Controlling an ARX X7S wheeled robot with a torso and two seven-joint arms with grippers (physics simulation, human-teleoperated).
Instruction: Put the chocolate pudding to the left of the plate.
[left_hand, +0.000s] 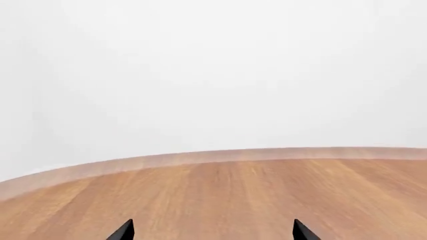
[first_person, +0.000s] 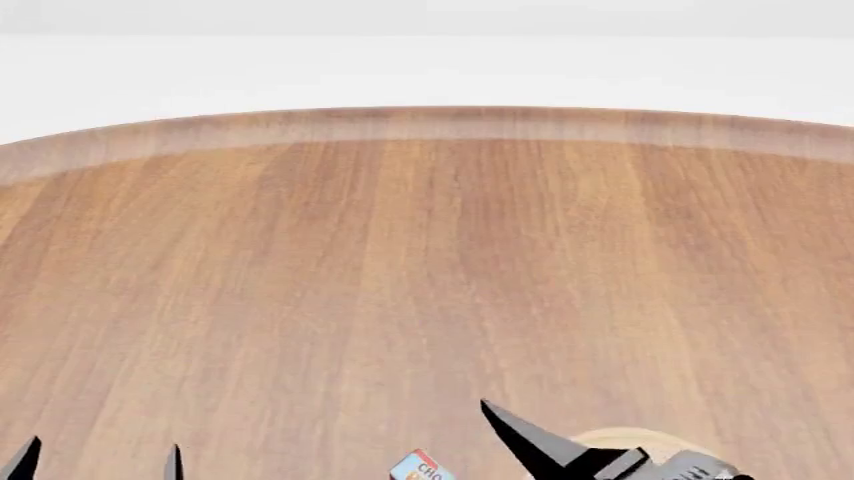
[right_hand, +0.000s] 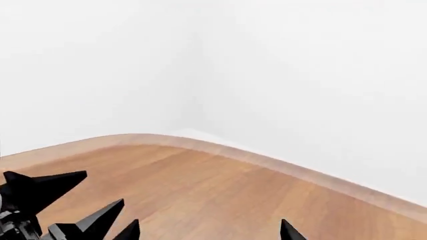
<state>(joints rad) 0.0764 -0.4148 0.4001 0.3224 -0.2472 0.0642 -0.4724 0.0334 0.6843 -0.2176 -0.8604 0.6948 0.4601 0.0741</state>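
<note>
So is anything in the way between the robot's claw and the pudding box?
Nothing visible. In the head view, the right gripper sits just right of the chocolate pudding, with only bare table between them. The plate lies behind the gripper.

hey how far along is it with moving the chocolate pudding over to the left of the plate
Hard to judge. In the head view, only a corner of the chocolate pudding shows, already just left of the plate. Neither gripper holds anything: left gripper open over bare table. Confirming placement remains.
</note>
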